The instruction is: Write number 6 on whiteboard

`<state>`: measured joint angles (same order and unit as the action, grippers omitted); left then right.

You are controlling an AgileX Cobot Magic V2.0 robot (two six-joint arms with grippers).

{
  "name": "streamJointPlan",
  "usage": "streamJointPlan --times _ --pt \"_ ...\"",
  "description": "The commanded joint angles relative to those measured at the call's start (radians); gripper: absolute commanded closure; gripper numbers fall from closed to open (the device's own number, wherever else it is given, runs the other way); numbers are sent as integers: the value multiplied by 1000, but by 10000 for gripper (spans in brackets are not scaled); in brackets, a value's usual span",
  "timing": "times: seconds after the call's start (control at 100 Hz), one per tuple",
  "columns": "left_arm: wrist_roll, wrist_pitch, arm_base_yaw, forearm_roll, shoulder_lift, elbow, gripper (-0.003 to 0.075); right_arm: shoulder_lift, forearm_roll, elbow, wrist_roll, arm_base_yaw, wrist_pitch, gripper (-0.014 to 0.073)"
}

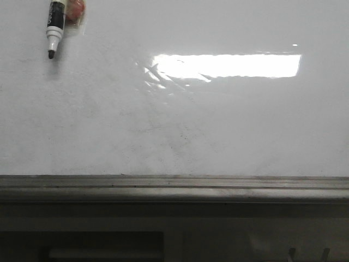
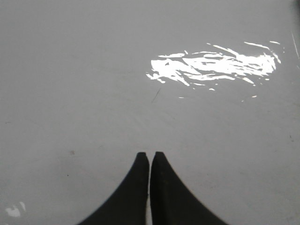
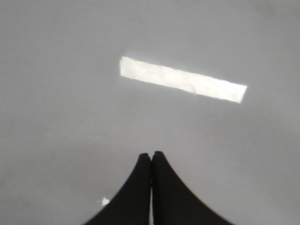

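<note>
No 6 drawn yet on whiteboard [image 1: 218, 131], only faint smudges; marker [image 1: 54, 24] uncapped at eleven o'clock, ungrasped; left pincer [image 2: 150, 157] and right pincer [image 3: 151, 157] both closed, empty; whole stroke left.

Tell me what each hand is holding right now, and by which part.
Nothing. The left hand and right hand are both shut and empty. The marker lies unheld on the whiteboard.

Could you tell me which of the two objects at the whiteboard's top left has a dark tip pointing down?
The black-and-white marker, uncapped with its dark tip lowest. The reddish object beside it is rounded and shows no tip.
</note>
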<state>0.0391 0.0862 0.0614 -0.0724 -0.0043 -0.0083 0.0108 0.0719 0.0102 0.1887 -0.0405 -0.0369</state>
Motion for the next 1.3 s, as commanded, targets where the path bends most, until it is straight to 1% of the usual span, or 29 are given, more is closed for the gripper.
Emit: streamJointPlan --times 0.0,0.54,0.64,0.88,0.96,1.05,1.29 --pt "-6 -75 8 -1 -31 50 740 18 7 22 5 6 79 659" --pt "-6 -75 8 -1 -31 48 740 18 7 22 5 6 79 659" --pt "-6 -96 8 1 -31 48 740 18 7 22 5 6 79 659" --pt "-6 -100 8 -3 -31 48 740 18 -1 22 5 6 93 659" --pt "-6 -104 8 -43 -31 48 740 18 -61 22 5 6 96 659" --pt "-6 -104 8 -142 -31 48 741 18 -145 22 5 6 106 659" --pt "-6 -100 8 -430 -31 48 741 18 -541 22 5 6 146 658"
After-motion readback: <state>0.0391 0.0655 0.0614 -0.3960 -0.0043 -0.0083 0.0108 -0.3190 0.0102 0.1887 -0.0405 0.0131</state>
